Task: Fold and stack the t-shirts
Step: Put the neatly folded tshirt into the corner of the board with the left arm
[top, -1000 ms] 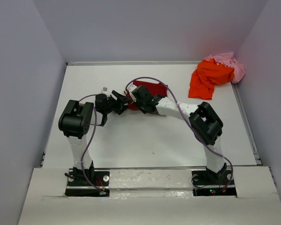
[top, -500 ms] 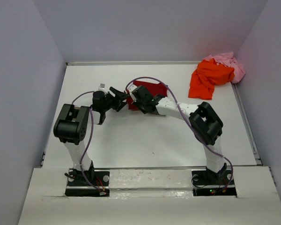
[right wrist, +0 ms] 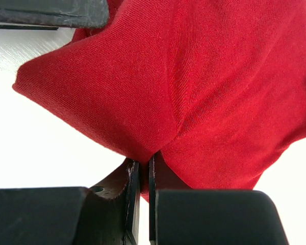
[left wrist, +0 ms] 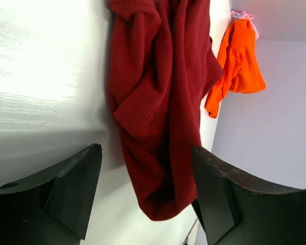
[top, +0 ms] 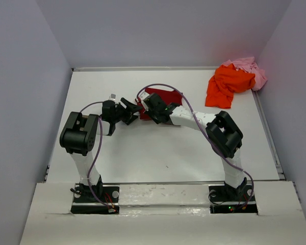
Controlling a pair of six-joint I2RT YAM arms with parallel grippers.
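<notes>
Red t-shirt (right wrist: 204, 76) in tight right claw (right wrist: 141, 171)

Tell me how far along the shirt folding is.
Nothing looks folded or stacked. In hand: right gripper pinches the rumpled dark red shirt mid-table, left gripper open beside it. Left: orange shirt and pink shirt, heaped in the far right corner.

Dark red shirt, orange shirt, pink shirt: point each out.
dark red shirt (left wrist: 158, 102): left wrist view, middle of the bunched cloth.
orange shirt (top: 227, 81): top view, middle of the heap.
pink shirt (top: 248, 64): top view, part behind the orange.
</notes>
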